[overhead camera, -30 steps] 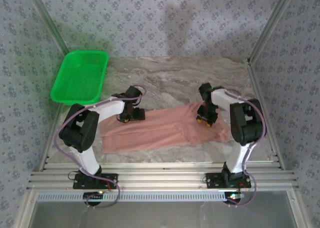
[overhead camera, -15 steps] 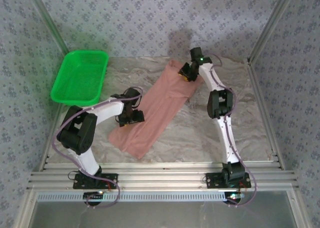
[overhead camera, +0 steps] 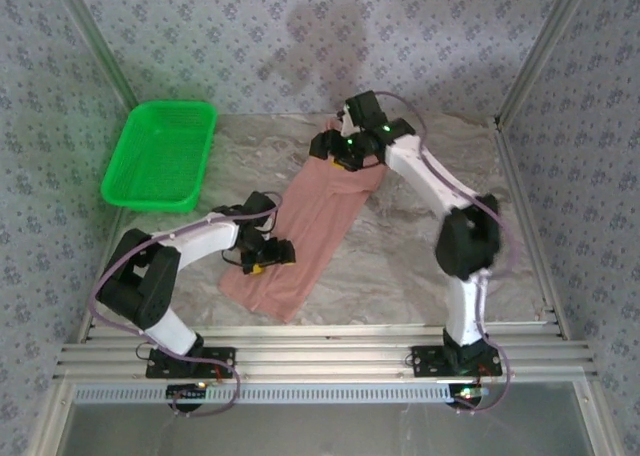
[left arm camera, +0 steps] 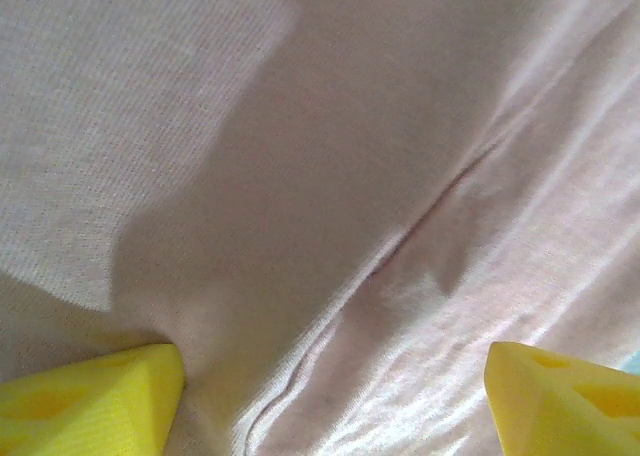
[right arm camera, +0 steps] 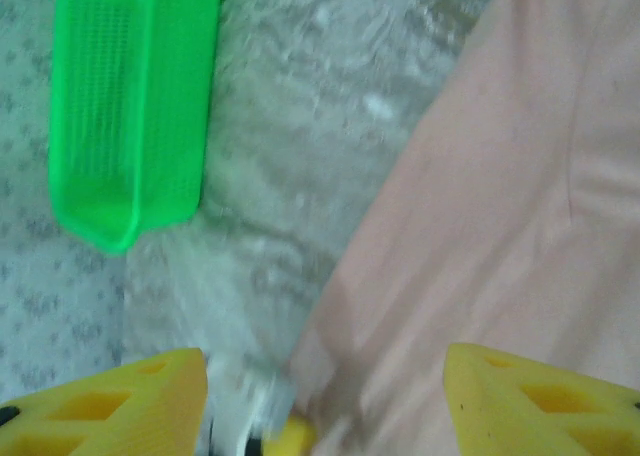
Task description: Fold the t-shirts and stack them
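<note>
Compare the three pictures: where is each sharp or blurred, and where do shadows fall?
Top view: sharp and evenly lit, with a soft shadow on the back wall. Left wrist view: the weave of the t-shirt is crisp, and a broad shadow lies across its middle. Right wrist view: blurred throughout, with the green basket and the table smeared.

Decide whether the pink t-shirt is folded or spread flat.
Folded lengthwise: the t-shirt lies as a narrow diagonal strip with no sleeves sticking out.

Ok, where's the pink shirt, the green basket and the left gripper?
pink shirt (overhead camera: pixel 315 221): top view, its middle.
green basket (overhead camera: pixel 160 166): top view, mesh floor.
left gripper (left arm camera: pixel 330 396): left wrist view, between yellow fingers.
</note>
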Available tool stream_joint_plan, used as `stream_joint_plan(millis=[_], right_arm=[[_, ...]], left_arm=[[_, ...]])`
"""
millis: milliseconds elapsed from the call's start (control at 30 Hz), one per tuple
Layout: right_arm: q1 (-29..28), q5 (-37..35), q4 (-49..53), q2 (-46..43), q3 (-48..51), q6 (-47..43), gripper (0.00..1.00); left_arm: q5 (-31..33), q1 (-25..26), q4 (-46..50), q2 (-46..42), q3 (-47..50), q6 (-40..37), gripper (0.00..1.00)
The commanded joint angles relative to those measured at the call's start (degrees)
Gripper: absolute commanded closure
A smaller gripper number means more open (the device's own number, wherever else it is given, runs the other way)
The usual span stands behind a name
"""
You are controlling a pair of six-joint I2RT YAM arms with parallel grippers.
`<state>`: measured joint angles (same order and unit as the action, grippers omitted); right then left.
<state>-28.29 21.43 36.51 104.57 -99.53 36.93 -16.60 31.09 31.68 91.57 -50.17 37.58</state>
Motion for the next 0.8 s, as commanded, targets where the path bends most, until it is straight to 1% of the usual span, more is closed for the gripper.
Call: stream_joint_plan(millis=[0, 100, 200, 300, 400, 500, 633, 667, 767], right_arm=[[0.48, -8.05, 0.77, -10.00, 17.10, 2.05, 0.33], [-0.26, -10.55, -0.34, -20.12, 29.79, 5.43, 0.32], [-0.23, -11.88, 0.01, -28.12, 40.38, 9.49, 0.31], [-0.78, -12.39, 0.26, -34.78, 47.95, 13.48, 0.31], [-0.96, -14.53, 3.53, -40.94, 52.96, 14.75, 0.31], [-0.37, -14.36, 6.12, -47.95, 57.57, 16.90, 0.31], [0.53, -11.63, 6.22, -54.58, 62.34, 19.46, 0.30], [0.41, -10.53, 5.29, -55.06, 63.16, 19.44, 0.30], [-2.72, -5.94, 2.69, -55.74, 65.98, 20.12, 0.31]], left_arm=[[-5.49, 2.60, -2.17, 2.48, 2.69, 0.94, 0.21], [-6.40, 6.12, -5.50, 3.37, 2.20, 4.84, 0.20], [-6.95, 10.40, -8.21, 5.81, -0.19, 8.49, 0.20], [-7.48, 14.56, -10.83, 9.22, -3.65, 11.43, 0.20], [-8.45, 17.37, -14.10, 12.58, -6.85, 15.07, 0.20], [-8.96, 19.35, -15.31, 15.70, -11.39, 17.70, 0.20], [-5.69, 20.11, -11.73, 14.93, -16.19, 19.05, 0.20], [-4.12, 19.89, -9.54, 13.36, -16.53, 19.14, 0.20], [2.19, 19.36, -0.07, 6.60, -16.24, 17.40, 0.18]])
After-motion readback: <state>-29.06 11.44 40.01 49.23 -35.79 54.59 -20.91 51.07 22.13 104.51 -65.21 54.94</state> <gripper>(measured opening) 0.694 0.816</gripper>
